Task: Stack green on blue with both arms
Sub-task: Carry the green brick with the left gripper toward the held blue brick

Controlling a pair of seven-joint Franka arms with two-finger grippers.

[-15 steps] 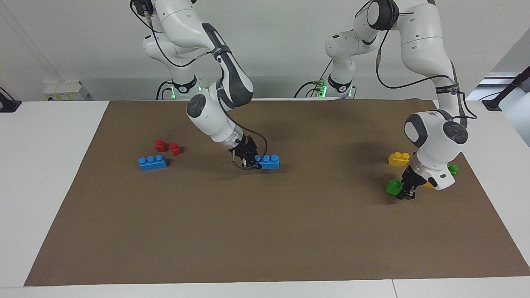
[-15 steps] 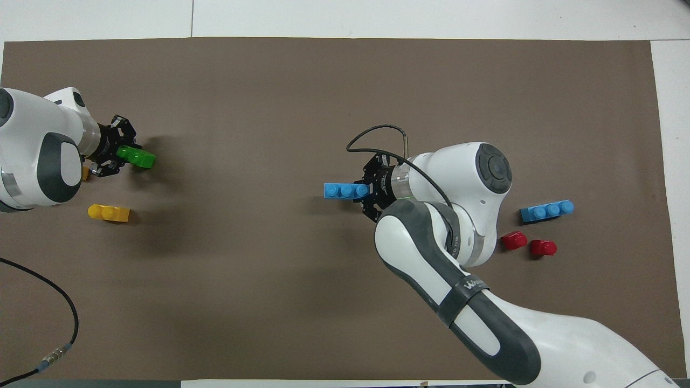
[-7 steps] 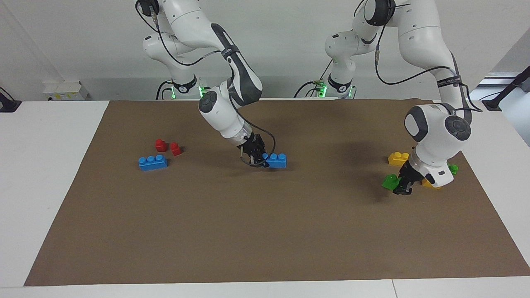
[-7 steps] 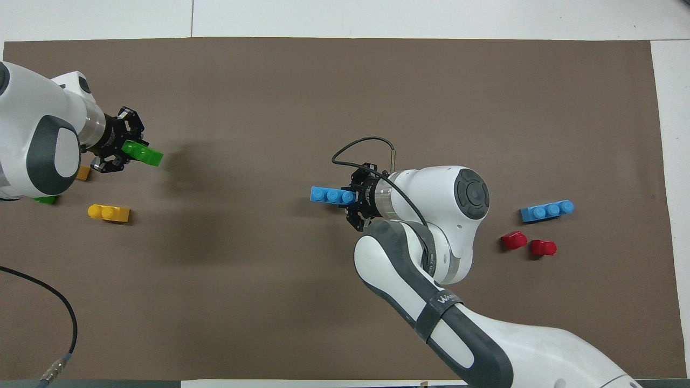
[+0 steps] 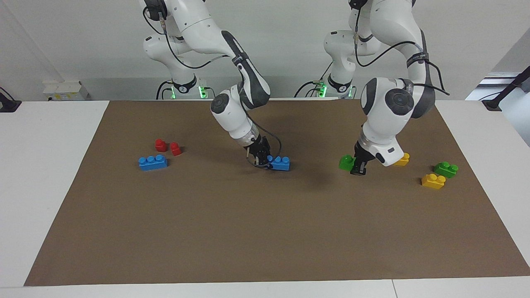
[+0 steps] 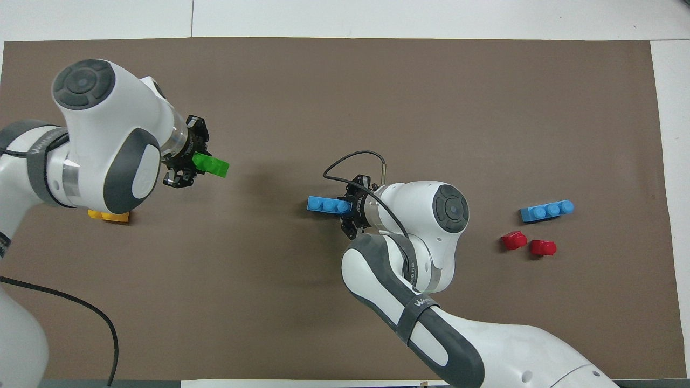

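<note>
Left gripper (image 5: 358,169) is clamped on the green brick (image 5: 346,162), carried over the mat (image 5: 265,231). Right gripper (image 5: 261,157) is clamped on one end of the blue brick (image 5: 280,162) at mid-mat, long axis running along the mat's length. Count: two blue, two green, two yellow, two red; one yellow brick (image 5: 403,159) is half hidden by the left arm.

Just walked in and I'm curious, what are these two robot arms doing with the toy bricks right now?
Each arm holds one brick. The left gripper is shut on the green brick, raised over the mat. The right gripper is shut on one end of the blue brick, mid-table. The two bricks are apart, so nothing is stacked yet. Another blue brick, two red pieces, two yellow bricks and a darker green one lie untouched.
</note>
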